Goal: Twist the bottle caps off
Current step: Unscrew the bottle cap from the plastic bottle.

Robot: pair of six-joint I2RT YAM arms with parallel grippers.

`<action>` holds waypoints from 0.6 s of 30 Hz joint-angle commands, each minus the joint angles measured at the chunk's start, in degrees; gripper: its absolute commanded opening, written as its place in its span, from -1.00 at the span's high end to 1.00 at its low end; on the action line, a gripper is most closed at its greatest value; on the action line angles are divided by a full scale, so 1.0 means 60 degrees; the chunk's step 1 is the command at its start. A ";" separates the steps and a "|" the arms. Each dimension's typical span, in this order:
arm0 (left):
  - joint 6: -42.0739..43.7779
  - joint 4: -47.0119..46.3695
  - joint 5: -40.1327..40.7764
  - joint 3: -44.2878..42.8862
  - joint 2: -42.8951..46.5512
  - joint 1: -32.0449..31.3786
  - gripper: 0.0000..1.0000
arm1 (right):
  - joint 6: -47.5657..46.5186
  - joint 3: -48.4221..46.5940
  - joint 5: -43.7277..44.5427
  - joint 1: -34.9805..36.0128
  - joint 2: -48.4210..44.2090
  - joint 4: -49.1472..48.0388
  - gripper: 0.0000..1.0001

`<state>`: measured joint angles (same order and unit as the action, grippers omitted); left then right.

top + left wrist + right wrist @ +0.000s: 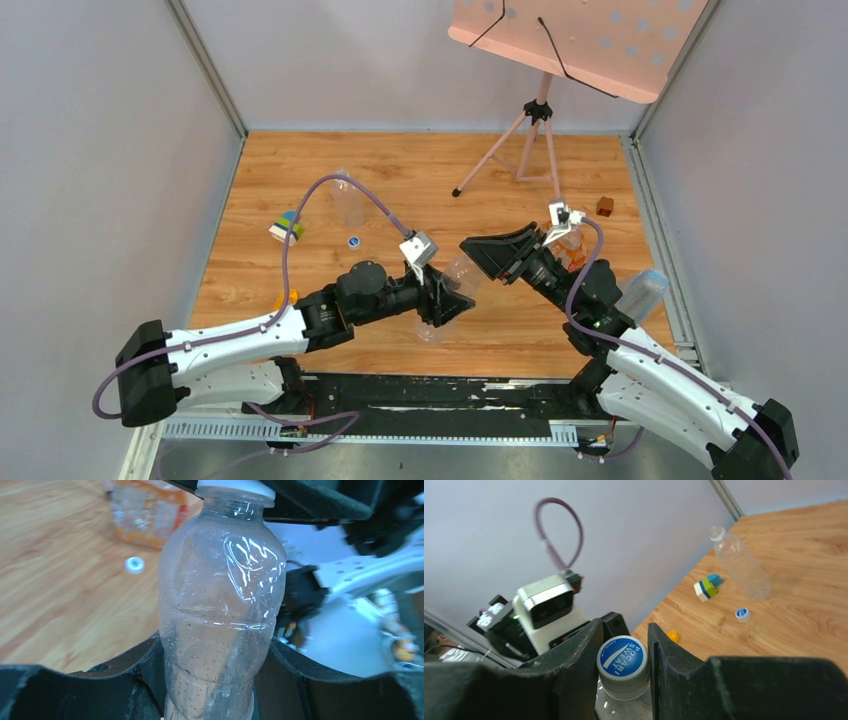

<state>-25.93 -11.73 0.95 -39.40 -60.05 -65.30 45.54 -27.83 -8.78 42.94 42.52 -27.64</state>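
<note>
My left gripper [447, 296] is shut on the body of a clear plastic bottle [461, 271], held tilted above the table; in the left wrist view the bottle [220, 605] fills the gap between my fingers [125, 672]. My right gripper [497, 256] is shut on its cap. In the right wrist view the cap [623, 664] has a blue top and grey-white sides and sits between both fingers [664, 655]. From the left wrist the cap [235, 489] shows white under the right gripper. A loose blue-topped cap [354, 241] lies on the table and shows in the right wrist view [742, 614].
A clear bottle [348, 200] and a coloured block [287, 227] are at the back left. An orange-label bottle [572, 250] and another bottle [641, 293] sit under the right arm. A brown cube [605, 206] and a tripod [538, 135] are at the back right. A small orange toy [285, 297] lies left.
</note>
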 commanded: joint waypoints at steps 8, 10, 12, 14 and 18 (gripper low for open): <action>-0.4104 -0.6848 -0.3634 0.1468 -0.0384 0.1976 1.00 | 0.0968 -0.0749 -0.6018 -0.0319 -0.0043 -0.5852 1.00; -0.4685 -0.7818 -0.4076 0.1509 -0.0720 0.2057 1.00 | 0.1423 -0.0951 -0.6926 -0.0375 0.0184 -0.6633 1.00; -0.5133 -0.8781 -0.4495 0.1538 -0.1105 0.2128 1.00 | 0.2211 -0.1330 -0.8211 -0.0420 0.0666 -0.7658 1.00; -0.5592 -0.9729 -0.4815 0.1585 -0.1503 0.2193 1.00 | 0.3019 -0.1563 -0.9060 -0.0440 0.1105 -0.8813 1.00; -0.6479 -1.1539 -0.5217 0.1716 -0.2219 0.2394 1.00 | 0.3488 -0.1866 -0.9964 -0.0520 0.1289 -0.9290 1.00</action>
<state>-53.34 -66.98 -39.72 -30.39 -69.36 -56.97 54.85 -34.11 -46.04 38.04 52.34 -64.07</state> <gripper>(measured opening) 0.606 0.361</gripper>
